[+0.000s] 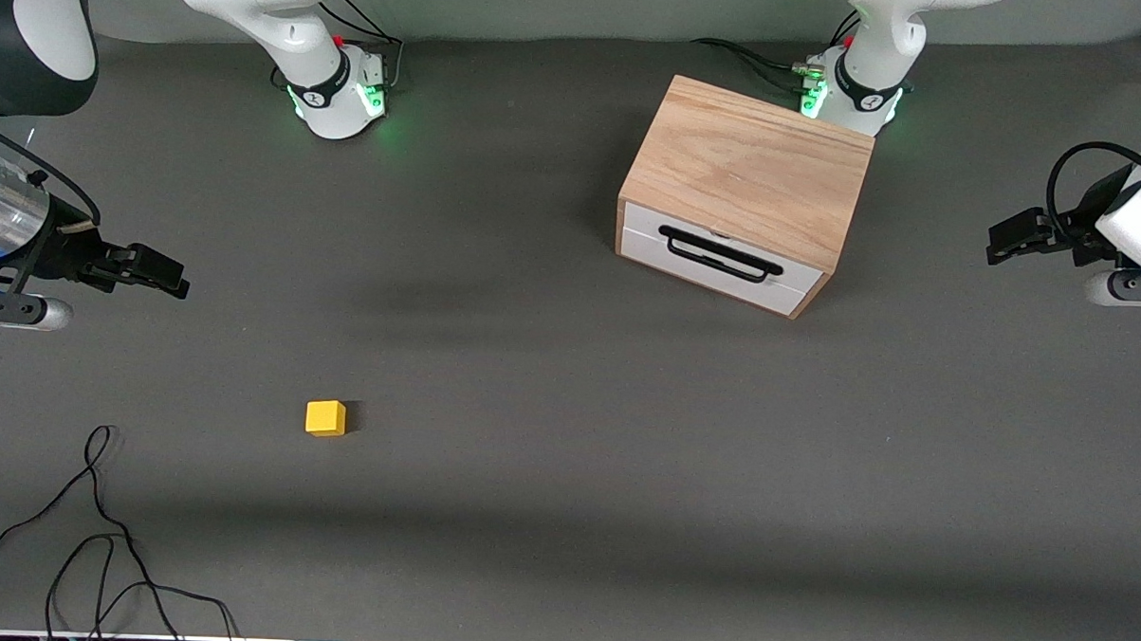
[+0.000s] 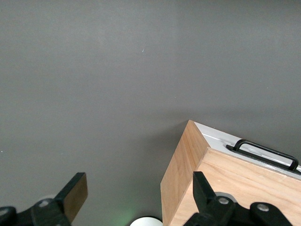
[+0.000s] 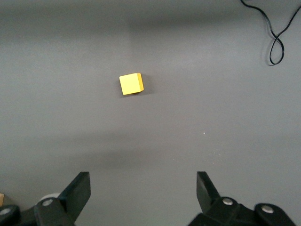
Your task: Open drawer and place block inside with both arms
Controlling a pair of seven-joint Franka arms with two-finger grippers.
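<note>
The light oak box point(image 1: 751, 170) stands near the left arm's base. Its drawer point(image 1: 724, 259) is shut, with a white front panel and a black bar handle point(image 1: 720, 255). The yellow block point(image 1: 325, 417) lies on the grey table, nearer to the front camera and toward the right arm's end. My right gripper point(image 1: 175, 285) hangs open and empty over the table at the right arm's end; the right wrist view shows the block point(image 3: 130, 84) apart from the gripper point(image 3: 142, 188). My left gripper point(image 1: 997, 242) is open and empty at the left arm's end. The left wrist view shows the gripper point(image 2: 139, 190) over the box's corner point(image 2: 188, 179).
A loose black cable point(image 1: 98, 532) lies on the table near the front edge at the right arm's end, also in the right wrist view point(image 3: 277, 42). The two green-lit bases point(image 1: 336, 94) point(image 1: 849, 93) stand along the table's edge farthest from the front camera.
</note>
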